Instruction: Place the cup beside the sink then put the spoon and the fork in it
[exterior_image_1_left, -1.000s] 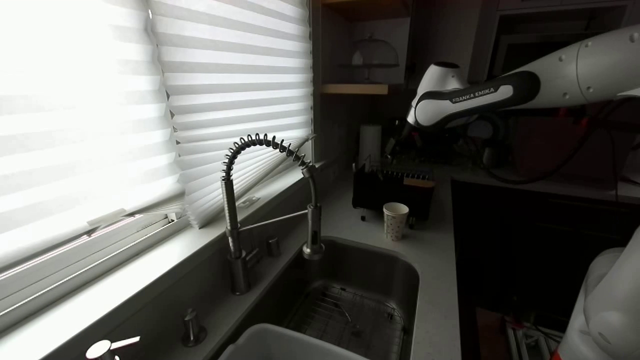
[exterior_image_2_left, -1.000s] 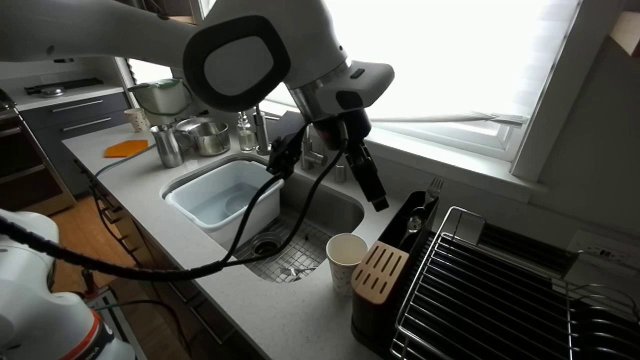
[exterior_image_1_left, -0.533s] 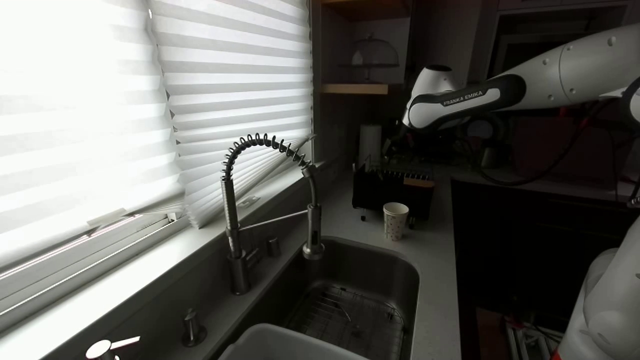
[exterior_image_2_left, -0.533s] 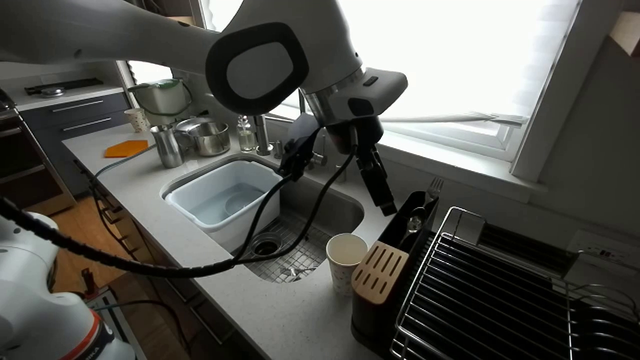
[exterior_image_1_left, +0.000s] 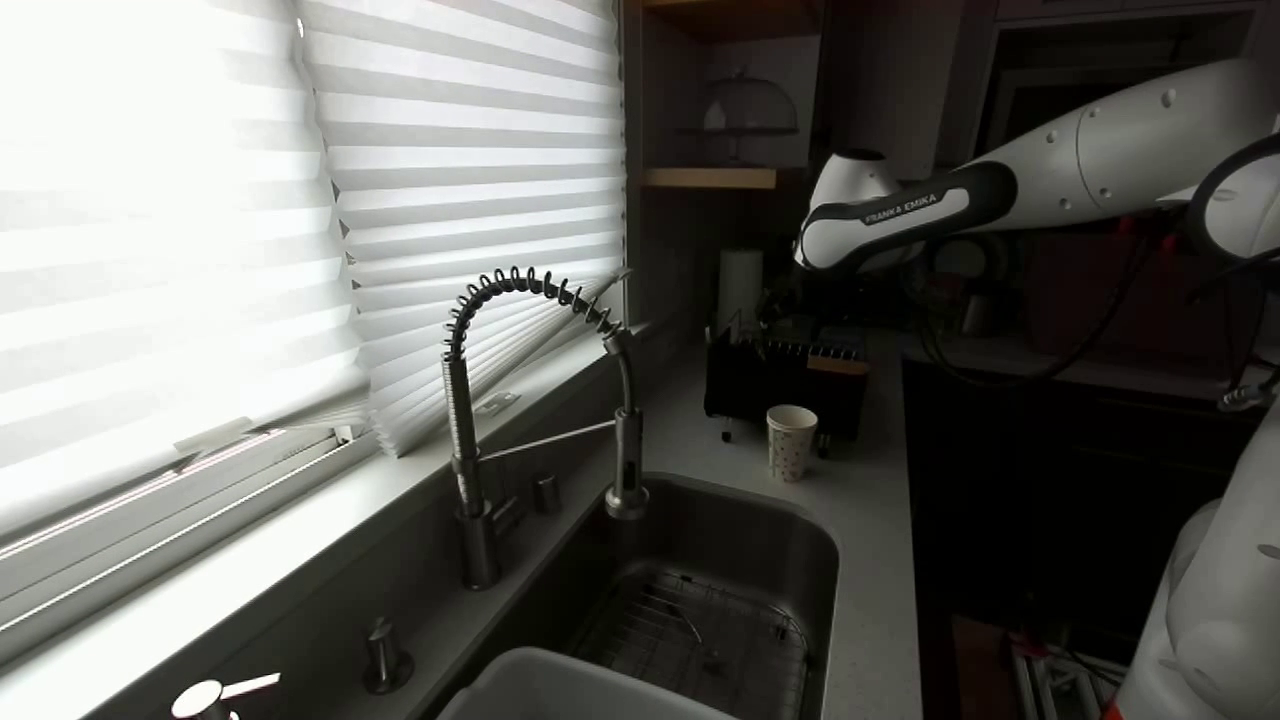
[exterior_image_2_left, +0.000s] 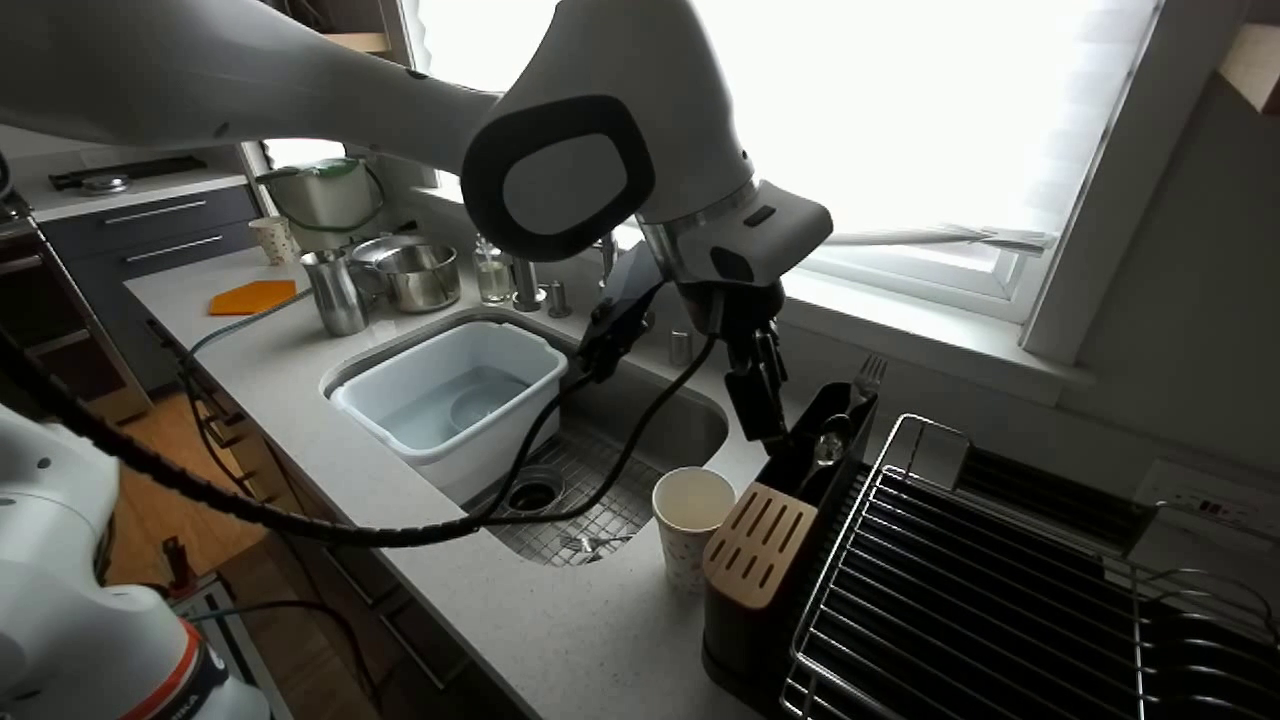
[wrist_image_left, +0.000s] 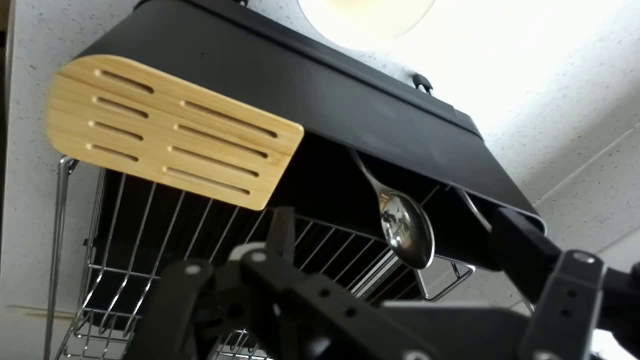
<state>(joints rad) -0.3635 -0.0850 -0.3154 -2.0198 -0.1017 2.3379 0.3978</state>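
White and black, the jointed robot arm (exterior_image_1_left: 1040, 175) slopes gently down toward its wrist in both exterior views, the last section bent downward. Below it, the black two-fingered gripper (wrist_image_left: 392, 222) hangs slightly tilted at the mouth of the long black utensil holder (wrist_image_left: 280, 75). Its fingers (wrist_image_left: 281, 235) are spread well apart, released, and the wrist view shows the shiny silver metal spoon (wrist_image_left: 406, 227) framed in the gap, leaning in the holder with its bowl uppermost. In an exterior view the gripper is lost in deep shadow near an upright white cylinder (exterior_image_1_left: 740, 285), so I cannot fairly judge whether the fingers sit above the holder's rim or just within it. The silver metal fork (exterior_image_2_left: 868, 380), tines up, leans at the end of the holder nearest the white-blinded window (exterior_image_1_left: 470, 130); a slotted pale wooden insert (wrist_image_left: 161, 115) covers the opposite end.

The small white speckled paper cup (exterior_image_2_left: 688, 545) stands upright on the pale speckled counter (exterior_image_2_left: 600, 630), between the holder and the dark rectangular metal sink (exterior_image_1_left: 740, 540), a strip of counter showing between its rim and the holder in the wrist view.

As for writing, FRANKA EMIKA reads clearly in capitals along the arm's black band (exterior_image_1_left: 985, 195). Low on the white robot base (exterior_image_2_left: 110, 640), only the end of a word, KA, can be made out.
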